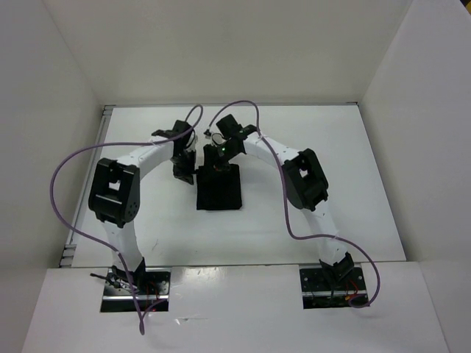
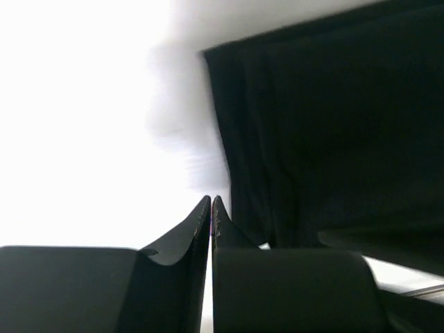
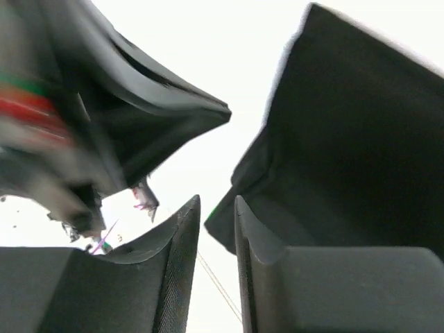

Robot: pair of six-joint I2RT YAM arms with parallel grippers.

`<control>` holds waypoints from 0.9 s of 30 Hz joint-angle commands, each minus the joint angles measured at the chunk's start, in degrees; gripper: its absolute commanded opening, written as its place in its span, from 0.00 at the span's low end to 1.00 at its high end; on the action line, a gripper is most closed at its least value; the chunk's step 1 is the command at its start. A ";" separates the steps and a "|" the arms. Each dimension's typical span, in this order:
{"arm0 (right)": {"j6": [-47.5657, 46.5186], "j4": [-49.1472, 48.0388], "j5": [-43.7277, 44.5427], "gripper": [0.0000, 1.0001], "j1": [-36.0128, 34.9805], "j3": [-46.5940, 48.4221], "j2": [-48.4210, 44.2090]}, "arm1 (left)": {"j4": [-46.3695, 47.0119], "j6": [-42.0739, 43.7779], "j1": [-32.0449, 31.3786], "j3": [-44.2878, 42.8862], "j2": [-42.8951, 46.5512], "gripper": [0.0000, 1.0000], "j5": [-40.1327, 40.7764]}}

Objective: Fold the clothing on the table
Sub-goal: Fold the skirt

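Note:
The black clothing [image 1: 219,190] lies as a small folded rectangle in the middle of the white table [image 1: 331,162]. My left gripper [image 1: 182,170] hovers just off the cloth's far-left corner. In the left wrist view its jaws [image 2: 210,201] are shut with nothing between them, and the clothing [image 2: 333,139] lies to their right. My right gripper [image 1: 218,163] is at the cloth's far edge. In the right wrist view its gripper [image 3: 217,202] stands open a narrow way with bare table and a corner of the clothing showing in the gap. The rest of the clothing [image 3: 361,139] sits just right of that gap.
White walls enclose the table on three sides. Purple cables [image 1: 66,191] loop from both arms over the table. The left arm's wrist [image 3: 104,104] shows blurred close to the right gripper. Both arm bases [image 1: 132,283] sit at the near edge.

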State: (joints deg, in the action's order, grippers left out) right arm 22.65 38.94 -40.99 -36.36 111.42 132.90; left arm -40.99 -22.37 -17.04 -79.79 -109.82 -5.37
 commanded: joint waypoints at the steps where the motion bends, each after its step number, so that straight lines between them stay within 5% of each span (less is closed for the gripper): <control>1: 1.60 -7.63 -8.48 0.33 -0.64 1.27 -0.79 | -3.99 1.80 3.66 -6.07 6.89 0.07 2.98; 6: 5.29 -12.92 -14.20 0.33 0.67 2.56 -9.84 | -7.52 4.17 5.78 -13.89 9.45 0.08 4.75; 12: 2.75 -2.65 1.16 0.00 5.50 -1.10 -17.67 | -3.67 6.29 3.51 -12.69 10.77 0.08 -11.66; 17: 3.36 -5.61 6.45 0.00 7.36 -13.91 -21.54 | 3.72 6.37 2.98 -8.90 6.74 0.08 -24.42; 27: 8.80 -14.15 6.45 0.00 3.40 -20.45 -17.95 | 7.86 3.83 4.02 -7.75 -4.43 0.08 -19.26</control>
State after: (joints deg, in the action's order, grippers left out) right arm 29.32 30.70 -35.16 -31.70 90.89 114.24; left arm -35.35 -17.15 -14.04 -87.83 -111.98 -25.45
